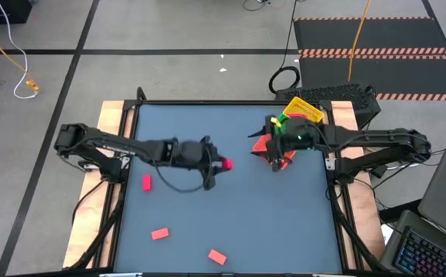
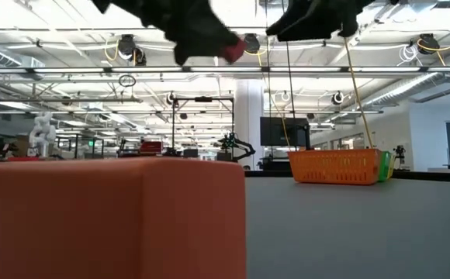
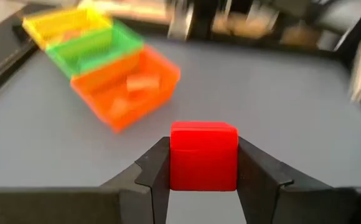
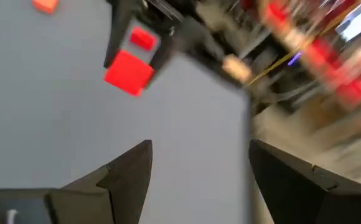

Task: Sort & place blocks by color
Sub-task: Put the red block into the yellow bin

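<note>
My left gripper is shut on a red cube-like block near the table's middle, lifted well above the table in the low view. My right gripper is open and holds nothing; it hovers by the red end of the tray. The three-compartment tray, yellow, green and red, lies near the table's far right corner, with red pieces in its red compartment. Three more red blocks lie flat on the table. No green block shows. My left gripper pinches the red block between its two fingers, which lie on two opposite side faces. The block's front face stands out past the fingertips. It is lifted clear of the table, with the fingers about level and pointing toward the tray.
A red block lies right in front of the low camera and fills that view's left half. The tray's orange-red wall shows far across the table. A raised dark rim frames the table. A laptop sits off its right side.
</note>
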You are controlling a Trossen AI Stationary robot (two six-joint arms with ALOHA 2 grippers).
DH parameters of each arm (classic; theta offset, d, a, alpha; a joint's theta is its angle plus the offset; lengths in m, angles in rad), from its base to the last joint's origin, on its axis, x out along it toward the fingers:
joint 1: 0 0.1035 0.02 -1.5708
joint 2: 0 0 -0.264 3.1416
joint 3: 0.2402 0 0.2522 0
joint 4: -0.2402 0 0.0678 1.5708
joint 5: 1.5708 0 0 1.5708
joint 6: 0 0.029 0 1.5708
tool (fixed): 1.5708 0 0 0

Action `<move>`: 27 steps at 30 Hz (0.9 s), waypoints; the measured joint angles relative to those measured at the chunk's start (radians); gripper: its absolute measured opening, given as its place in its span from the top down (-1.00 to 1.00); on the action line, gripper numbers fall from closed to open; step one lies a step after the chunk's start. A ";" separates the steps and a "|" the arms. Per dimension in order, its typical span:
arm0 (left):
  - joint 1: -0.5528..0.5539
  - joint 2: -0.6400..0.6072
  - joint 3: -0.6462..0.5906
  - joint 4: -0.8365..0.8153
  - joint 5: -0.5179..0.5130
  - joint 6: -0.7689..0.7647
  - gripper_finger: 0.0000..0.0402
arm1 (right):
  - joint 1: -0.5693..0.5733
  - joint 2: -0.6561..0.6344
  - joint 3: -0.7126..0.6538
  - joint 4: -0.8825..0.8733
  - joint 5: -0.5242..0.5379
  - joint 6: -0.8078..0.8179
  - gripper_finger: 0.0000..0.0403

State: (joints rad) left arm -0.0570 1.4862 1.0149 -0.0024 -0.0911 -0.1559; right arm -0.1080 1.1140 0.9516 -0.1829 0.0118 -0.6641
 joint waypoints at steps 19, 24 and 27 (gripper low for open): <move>0.206 0.033 0.000 0.528 0.338 -0.135 0.31 | 0.097 0.001 -0.429 1.017 0.065 -0.425 -0.29; 0.227 0.063 -0.002 0.551 0.357 -0.178 0.30 | 0.097 0.028 -0.429 1.097 0.062 -0.432 -0.29; 0.226 0.095 0.001 0.595 0.372 -0.198 0.30 | 0.097 0.038 -0.429 1.103 0.062 -0.432 -0.29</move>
State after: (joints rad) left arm 0.1688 1.5815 1.0158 0.5931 0.2806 -0.3544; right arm -0.0113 1.1520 0.5228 0.9203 0.0742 -1.0958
